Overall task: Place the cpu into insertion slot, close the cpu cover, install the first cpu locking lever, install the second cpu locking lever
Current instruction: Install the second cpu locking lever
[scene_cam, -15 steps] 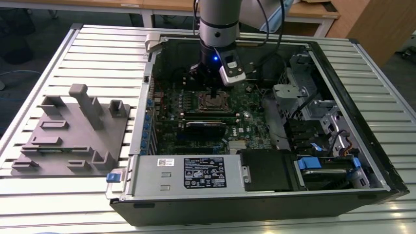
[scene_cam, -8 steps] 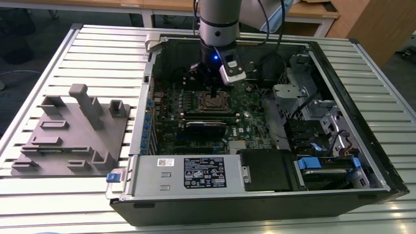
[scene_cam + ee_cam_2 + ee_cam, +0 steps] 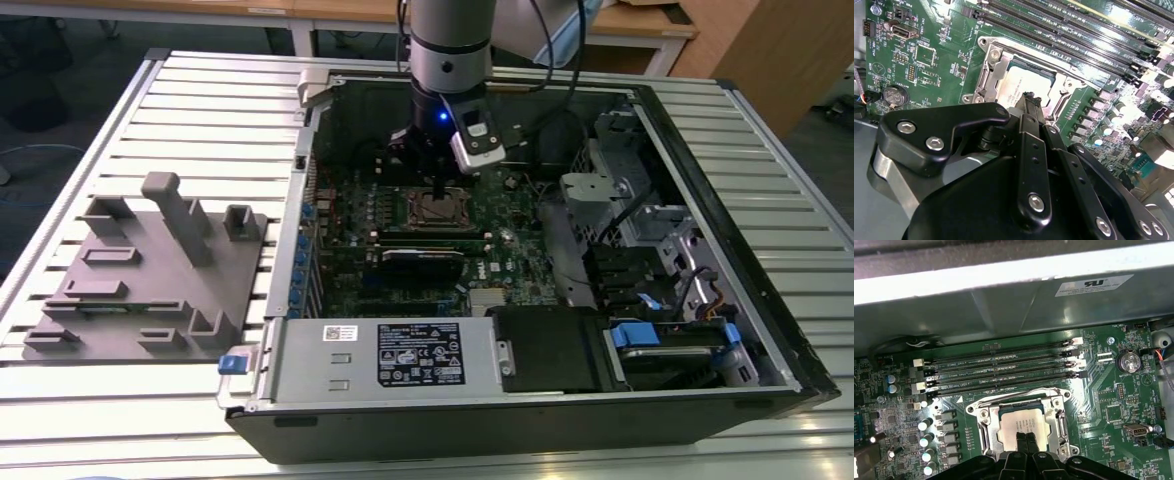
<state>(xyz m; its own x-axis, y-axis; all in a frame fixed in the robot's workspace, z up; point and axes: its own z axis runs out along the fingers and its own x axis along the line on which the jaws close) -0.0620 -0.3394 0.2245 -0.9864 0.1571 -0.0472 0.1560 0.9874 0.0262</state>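
The cpu (image 3: pixel 1023 422) (image 3: pixel 1016 86) lies flat in the insertion slot (image 3: pixel 438 208) on the green motherboard, its pale metal top showing. The cpu cover (image 3: pixel 985 426) (image 3: pixel 995 70) lies down around it as a silver frame, with the chip visible through its window. A thin metal lever rod (image 3: pixel 1054 64) runs along one side of the frame; whether it is latched I cannot tell. My gripper (image 3: pixel 1024 439) (image 3: pixel 1030 101) (image 3: pixel 437 186) hangs just above the chip, its two black fingers pressed together with nothing between them.
Long black memory slots (image 3: pixel 1004 372) run beside the socket. A black expansion card (image 3: pixel 424 255) and the power supply (image 3: pixel 387 355) lie nearer the case front. Drive cages (image 3: pixel 654 230) fill the exterior view's right. A grey fixture (image 3: pixel 147 270) stands outside the case.
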